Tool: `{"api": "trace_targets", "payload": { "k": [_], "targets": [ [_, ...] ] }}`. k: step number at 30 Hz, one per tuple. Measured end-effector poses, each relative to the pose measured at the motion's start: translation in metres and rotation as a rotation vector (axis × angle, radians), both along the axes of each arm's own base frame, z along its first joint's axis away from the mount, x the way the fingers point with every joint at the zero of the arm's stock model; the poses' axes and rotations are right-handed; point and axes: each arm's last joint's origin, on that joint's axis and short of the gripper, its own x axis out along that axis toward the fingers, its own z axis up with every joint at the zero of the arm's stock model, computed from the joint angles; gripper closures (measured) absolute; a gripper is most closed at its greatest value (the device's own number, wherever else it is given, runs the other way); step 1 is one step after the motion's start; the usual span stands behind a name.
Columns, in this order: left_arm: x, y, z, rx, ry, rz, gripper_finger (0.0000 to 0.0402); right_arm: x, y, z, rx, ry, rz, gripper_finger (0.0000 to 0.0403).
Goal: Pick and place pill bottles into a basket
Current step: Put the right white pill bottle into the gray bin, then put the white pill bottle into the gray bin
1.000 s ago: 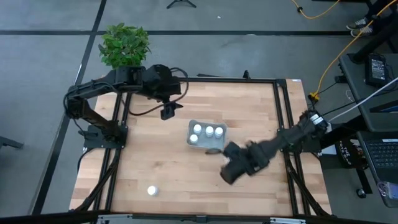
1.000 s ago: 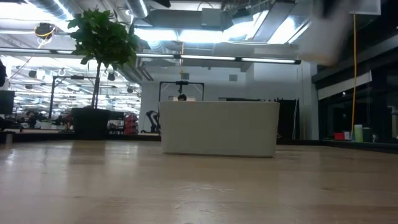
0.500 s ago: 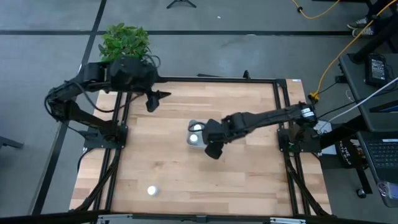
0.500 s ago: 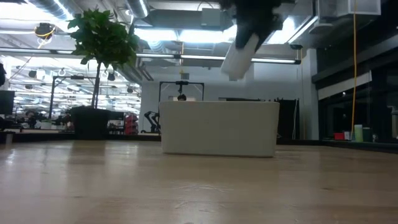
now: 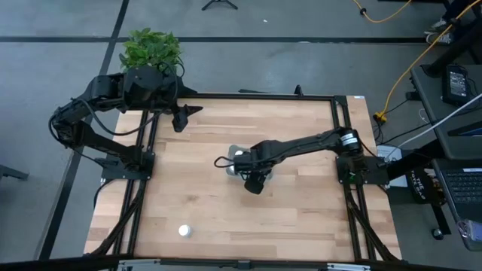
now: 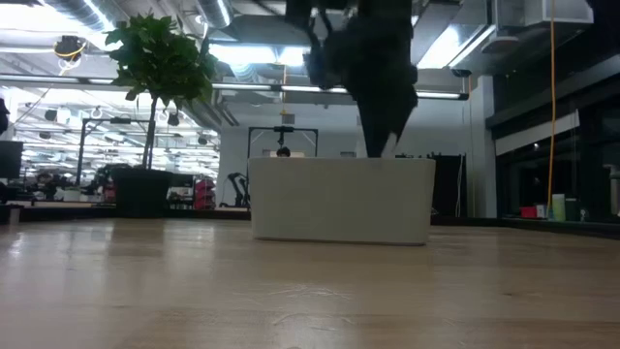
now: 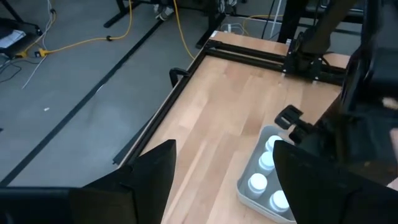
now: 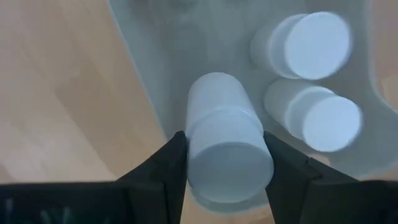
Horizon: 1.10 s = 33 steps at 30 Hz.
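Looking straight down from the high view, the right gripper [image 5: 254, 179] is reaching over the pale grey-blue basket [image 5: 233, 170], while the left gripper [image 5: 181, 118] is waiting well apart near the table's far edge. One stray pill bottle [image 5: 184, 231] is standing alone near the front edge, nearer the left arm.

At table height, the dark gripper is dipping just above the basket's rim [image 6: 339, 199].

From the left wrist, its own fingers [image 7: 146, 180] are spread and empty; capped bottles [image 7: 257, 183] are sitting in the basket beyond them.

From the right wrist, the fingers [image 8: 163, 165] are pinching a white bottle [image 8: 227, 140], its long axis running lengthwise between them, two stored bottles [image 8: 311, 45] just beside, basket floor directly beyond.
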Motion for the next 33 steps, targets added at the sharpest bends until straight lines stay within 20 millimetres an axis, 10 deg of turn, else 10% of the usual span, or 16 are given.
{"api": "trace_targets", "payload": {
  "k": [17,23,33],
  "targets": [
    [0.003,-0.005,-0.001,-0.009,0.004,-0.042,0.0142,0.009,0.001,-0.039,0.068,0.120,0.059,0.0243],
    [0.008,-0.009,-0.003,-0.009,0.016,-0.065,0.0142,0.009,0.001,-0.039,0.070,0.122,0.050,0.0129],
    [0.018,-0.013,-0.007,-0.012,0.042,-0.093,0.0142,0.025,0.003,0.012,0.084,-0.009,0.038,0.0060]
  ]
}}
